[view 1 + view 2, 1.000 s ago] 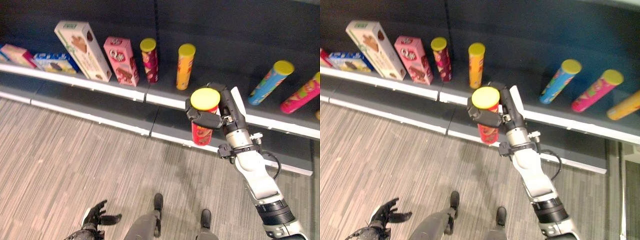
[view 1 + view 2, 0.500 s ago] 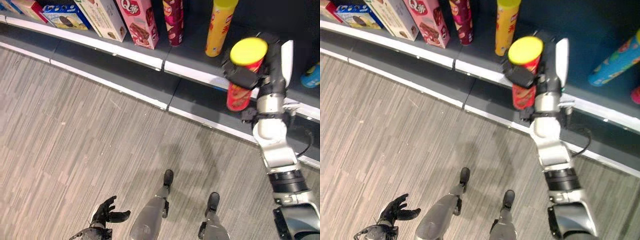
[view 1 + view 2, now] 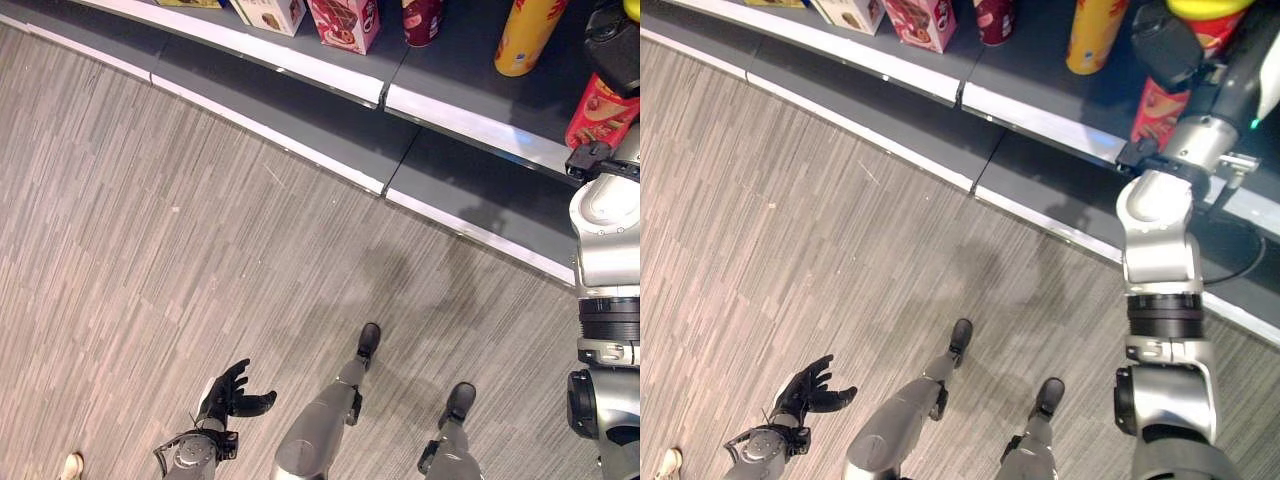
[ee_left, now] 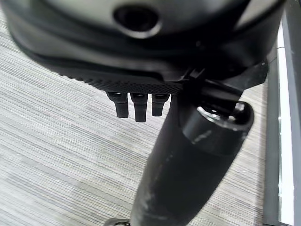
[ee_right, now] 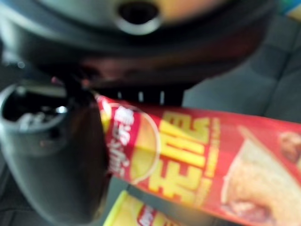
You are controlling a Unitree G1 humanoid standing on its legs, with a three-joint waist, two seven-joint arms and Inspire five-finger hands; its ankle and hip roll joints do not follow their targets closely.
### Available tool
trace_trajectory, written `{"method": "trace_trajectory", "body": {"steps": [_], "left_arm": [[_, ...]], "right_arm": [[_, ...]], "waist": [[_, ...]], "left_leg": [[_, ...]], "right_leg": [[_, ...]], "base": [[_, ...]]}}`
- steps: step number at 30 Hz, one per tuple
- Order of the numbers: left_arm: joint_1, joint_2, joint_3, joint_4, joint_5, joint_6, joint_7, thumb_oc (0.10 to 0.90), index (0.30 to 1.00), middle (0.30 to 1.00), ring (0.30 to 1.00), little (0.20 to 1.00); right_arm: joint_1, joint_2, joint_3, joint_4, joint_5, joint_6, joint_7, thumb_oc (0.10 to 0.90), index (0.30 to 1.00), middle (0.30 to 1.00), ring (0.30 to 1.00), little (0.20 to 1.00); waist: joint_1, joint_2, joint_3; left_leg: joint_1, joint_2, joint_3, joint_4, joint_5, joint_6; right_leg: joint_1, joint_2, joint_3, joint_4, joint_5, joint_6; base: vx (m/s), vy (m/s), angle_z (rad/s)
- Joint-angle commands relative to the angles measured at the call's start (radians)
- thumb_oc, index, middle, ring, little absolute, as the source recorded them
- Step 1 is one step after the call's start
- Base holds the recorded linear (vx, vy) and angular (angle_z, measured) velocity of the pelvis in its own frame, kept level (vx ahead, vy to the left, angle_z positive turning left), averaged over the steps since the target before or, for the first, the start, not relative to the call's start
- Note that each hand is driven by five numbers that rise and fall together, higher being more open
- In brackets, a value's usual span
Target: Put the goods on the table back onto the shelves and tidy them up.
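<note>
1. Flooring: grey wood-grain planks (image 3: pixel 180 250) cover the room up to a dark shelf unit that runs along the far side, with a white-edged upper shelf (image 3: pixel 470 125) and a lower dark ledge (image 3: pixel 300 120) below it.
2. Goods standing on the upper shelf: a pink box (image 3: pixel 345 18), a dark red tube (image 3: pixel 420 12) just beside it, and a yellow tube (image 3: pixel 525 40) further toward the robot's right. Box corners further left are cut off by the frame edge.
3. Task object: a red canister (image 3: pixel 1165 95) with a yellow lid (image 3: pixel 1210 8) is held upright above the shelf's front edge, just right of the yellow tube and apart from it.
4. Right hand (image 3: pixel 1170 45): raised at the end of the silver-grey arm, its dark thumb and fingers clamped round the red canister near its top.
5. Left hand (image 3: pixel 232 392): low beside the body over the floor, fingers spread and relaxed, holding nothing.
6. Right wrist view adds detail: the red canister (image 5: pixel 197 160) lies across the palm, showing yellow lettering and a food picture, with the thumb (image 5: pixel 51 155) wrapped against it and grey shelf surface beyond.
7. Left wrist view: straight fingertips (image 4: pixel 135 104) and thumb (image 4: pixel 188 169) above bare plank floor, with a shelf edge at one side.
8. Both eye views show a light shoe tip (image 3: pixel 70 465) at the lower left corner.
</note>
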Motion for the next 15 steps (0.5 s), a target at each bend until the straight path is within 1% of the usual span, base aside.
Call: {"method": "trace_trajectory", "body": {"steps": [1,3,4,5,6,8,9,10,11,13,15], "left_arm": [[0.03,0.079,-0.019,-0.014,-0.037,-0.049,0.046,0.8,0.9,0.9,0.9,0.9],[0.038,0.084,-0.021,-0.045,-0.048,-0.059,0.047,0.8,0.9,0.9,0.9,0.9],[0.042,0.086,-0.022,-0.066,-0.051,-0.061,0.047,0.8,0.9,0.9,0.9,0.9],[0.051,0.088,-0.026,-0.101,-0.052,-0.06,0.045,0.8,0.9,0.9,0.9,0.9],[0.051,0.088,-0.027,-0.103,-0.052,-0.058,0.046,0.8,0.9,0.9,0.9,0.9],[0.059,0.092,-0.028,-0.127,-0.049,-0.059,0.047,0.8,0.9,0.9,0.9,0.9],[0.071,0.092,-0.032,-0.149,-0.045,-0.062,0.045,0.8,0.9,0.9,0.9,0.9],[0.071,0.092,-0.033,-0.15,-0.045,-0.061,0.045,0.8,0.9,0.9,0.9,0.9],[0.074,0.094,-0.037,-0.166,-0.044,-0.064,0.046,0.8,0.9,0.9,0.9,0.9],[0.079,0.095,-0.038,-0.176,-0.046,-0.063,0.044,0.8,0.9,0.9,0.9,0.9],[0.09,0.098,-0.038,-0.198,-0.048,-0.065,0.043,0.8,0.9,0.9,0.9,0.9]], "right_arm": [[-0.11,-0.11,-0.009,-0.077,-0.055,-0.076,-0.106,0.4,0.3,0.3,0.3,0.3],[-0.123,-0.15,-0.021,-0.061,-0.056,-0.072,-0.141,0.4,0.3,0.3,0.3,0.3],[-0.124,-0.165,-0.023,-0.058,-0.059,-0.069,-0.15,0.4,0.3,0.3,0.3,0.3],[-0.123,-0.175,-0.029,-0.061,-0.064,-0.067,-0.158,0.4,0.3,0.3,0.3,0.3],[-0.123,-0.175,-0.029,-0.061,-0.064,-0.067,-0.158,0.4,0.3,0.3,0.3,0.3],[-0.121,-0.18,-0.032,-0.071,-0.07,-0.065,-0.168,0.4,0.3,0.3,0.3,0.3],[-0.127,-0.201,-0.044,-0.068,-0.091,-0.052,-0.193,0.4,0.3,0.3,0.3,0.3],[-0.127,-0.202,-0.044,-0.068,-0.091,-0.052,-0.193,0.4,0.3,0.3,0.3,0.3],[-0.138,-0.21,-0.045,-0.05,-0.081,-0.048,-0.213,0.4,0.3,0.3,0.3,0.3],[-0.141,-0.212,-0.047,-0.046,-0.077,-0.049,-0.218,0.4,0.3,0.3,0.3,0.3],[-0.14,-0.219,-0.051,-0.04,-0.078,-0.047,-0.235,0.4,0.3,0.3,0.3,0.3]], "waist": [[0.021,-0.005,-0.084],[0.03,0.011,-0.071],[0.033,0.017,-0.07],[0.036,0.021,-0.069],[0.037,0.022,-0.07],[0.039,0.024,-0.069],[0.047,0.033,-0.072],[0.048,0.034,-0.073],[0.056,0.041,-0.077],[0.059,0.044,-0.078],[0.065,0.053,-0.082]], "left_leg": [[-0.042,0.03,-0.043,0.07,-0.125,-0.086],[-0.056,0.023,-0.047,0.075,-0.128,-0.09],[-0.065,0.021,-0.051,0.073,-0.12,-0.088],[-0.066,0.02,-0.05,0.074,-0.127,-0.09],[-0.07,0.02,-0.051,0.074,-0.12,-0.089],[-0.075,0.02,-0.05,0.077,-0.126,-0.091],[-0.087,0.015,-0.05,0.079,-0.127,-0.09],[-0.089,0.015,-0.051,0.08,-0.127,-0.09],[-0.093,0.013,-0.05,0.081,-0.128,-0.09],[-0.094,0.012,-0.051,0.082,-0.128,-0.09],[-0.096,0.007,-0.055,0.082,-0.129,-0.089]], "right_leg": [[-0.038,-0.057,0.012,0.105,-0.063,0.035],[-0.044,-0.061,0.009,0.11,-0.073,0.036],[-0.051,-0.062,0.007,0.108,-0.067,0.037],[-0.052,-0.064,0.009,0.11,-0.075,0.037],[-0.056,-0.064,0.008,0.109,-0.068,0.037],[-0.058,-0.066,0.009,0.11,-0.074,0.038],[-0.06,-0.069,0.006,0.107,-0.076,0.039],[-0.061,-0.069,0.006,0.107,-0.076,0.039],[-0.059,-0.072,0.003,0.104,-0.077,0.041],[-0.058,-0.073,0.0,0.103,-0.077,0.043],[-0.052,-0.077,-0.006,0.099,-0.079,0.046]], "base": [[0.0,-0.02,0.08],[0.01,-0.027,0.06],[0.02,-0.027,0.08],[-0.02,0.0,0.08],[0.02,-0.021,0.09],[0.01,-0.017,0.12],[0.0,-0.013,0.09],[0.01,-0.018,0.04],[0.0,0.0,0.0],[0.0,0.0,0.0],[0.0,0.0,0.0]]}}
